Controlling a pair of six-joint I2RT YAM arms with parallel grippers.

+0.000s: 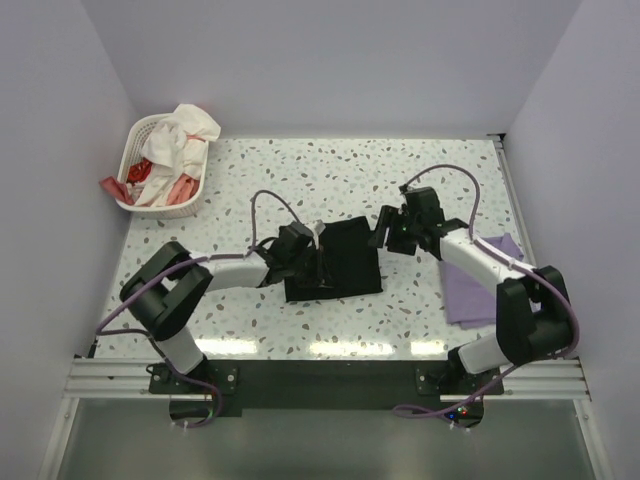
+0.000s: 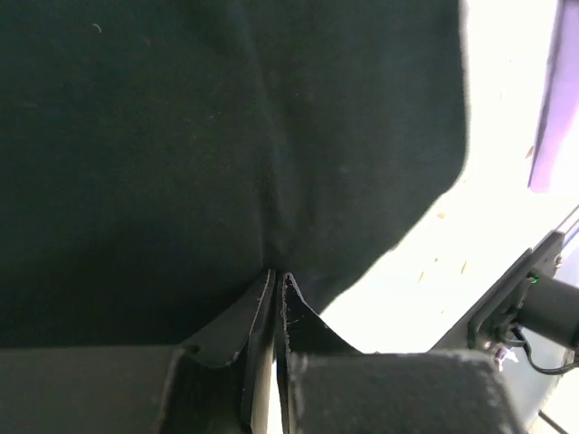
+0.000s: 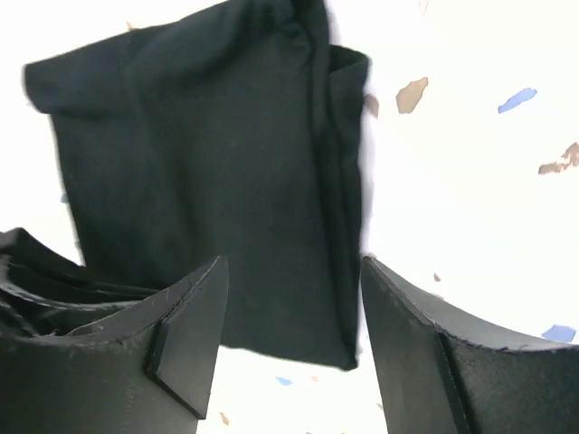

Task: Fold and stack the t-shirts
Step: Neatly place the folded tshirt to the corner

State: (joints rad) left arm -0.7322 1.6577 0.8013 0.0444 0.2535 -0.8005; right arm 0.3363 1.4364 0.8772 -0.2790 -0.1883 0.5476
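The black t-shirt (image 1: 345, 258) lies folded to a rough rectangle at the table's middle. My left gripper (image 1: 306, 256) is near its front edge. In the left wrist view its jaws (image 2: 276, 277) are pressed together on a fold of the black t-shirt (image 2: 226, 136). My right gripper (image 1: 388, 232) is open and empty, just above the shirt's right edge. In the right wrist view the black t-shirt (image 3: 208, 154) lies below and between the spread jaws of the right gripper (image 3: 294, 271). The lavender t-shirt (image 1: 482, 285) lies folded at the right, partly under my right arm.
A white laundry basket (image 1: 140, 204) with white and red clothes stands at the back left corner. White walls close in the table on the left, back and right. A strip of the lavender t-shirt (image 2: 552, 108) shows at the right of the left wrist view.
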